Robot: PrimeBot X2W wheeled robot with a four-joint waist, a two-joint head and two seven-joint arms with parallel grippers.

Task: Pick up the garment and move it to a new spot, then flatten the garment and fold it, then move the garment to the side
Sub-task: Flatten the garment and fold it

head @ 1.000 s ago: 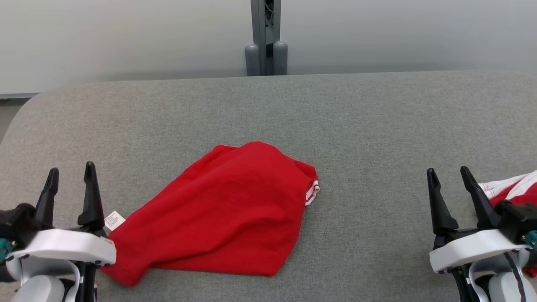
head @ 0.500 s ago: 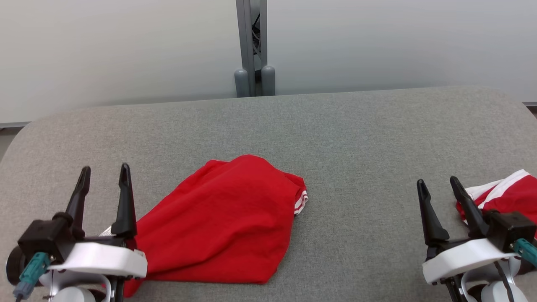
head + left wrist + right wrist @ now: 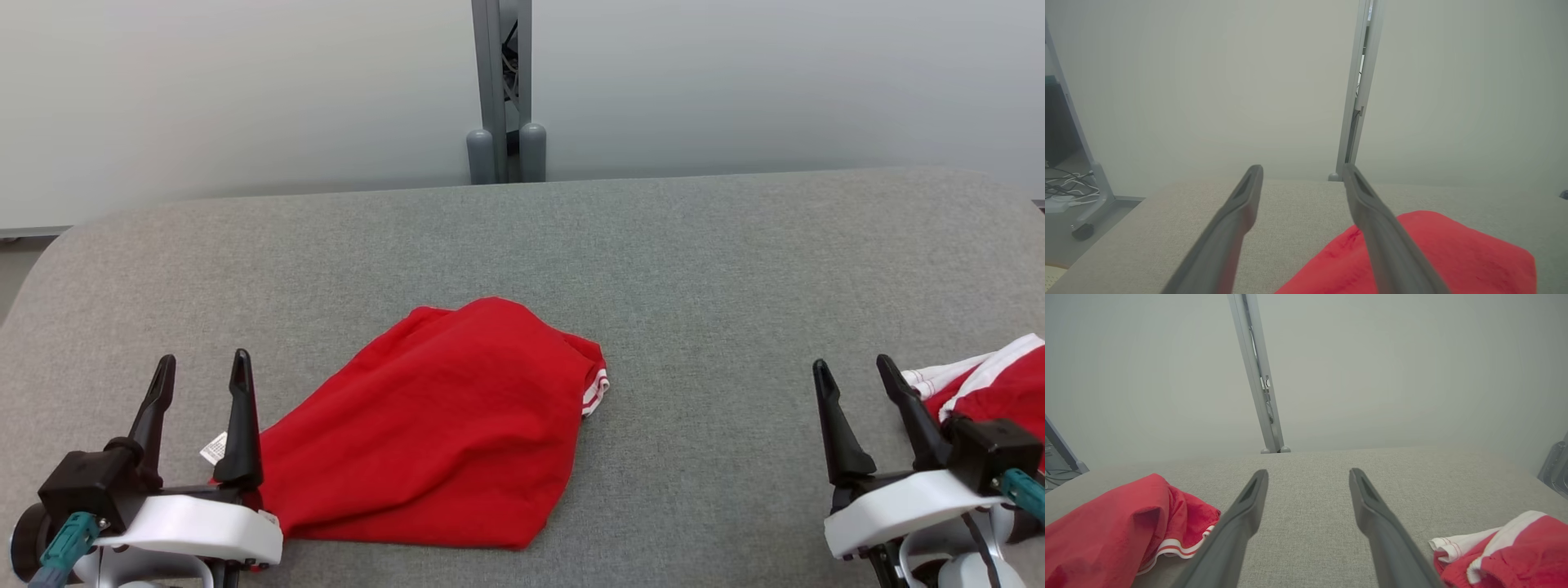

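Note:
A red garment (image 3: 441,429) with white-striped trim lies crumpled on the grey padded table (image 3: 694,261), near the front and left of centre; a white label shows at its left edge. It also appears in the left wrist view (image 3: 1433,253) and right wrist view (image 3: 1114,531). My left gripper (image 3: 202,371) stands open just left of the garment, with nothing between its fingers. Open too, my right gripper (image 3: 853,371) hovers over bare table at the right, apart from the garment.
A second red and white cloth (image 3: 992,384) lies at the table's right edge, just right of my right gripper, seen too in the right wrist view (image 3: 1506,551). A grey post (image 3: 502,90) stands behind the table against a pale wall. Cables lie on the floor at left (image 3: 1065,192).
The head camera has tilted up a little, shifting the whole picture. My left gripper has moved right, up against the garment's left edge. The garment lies as before.

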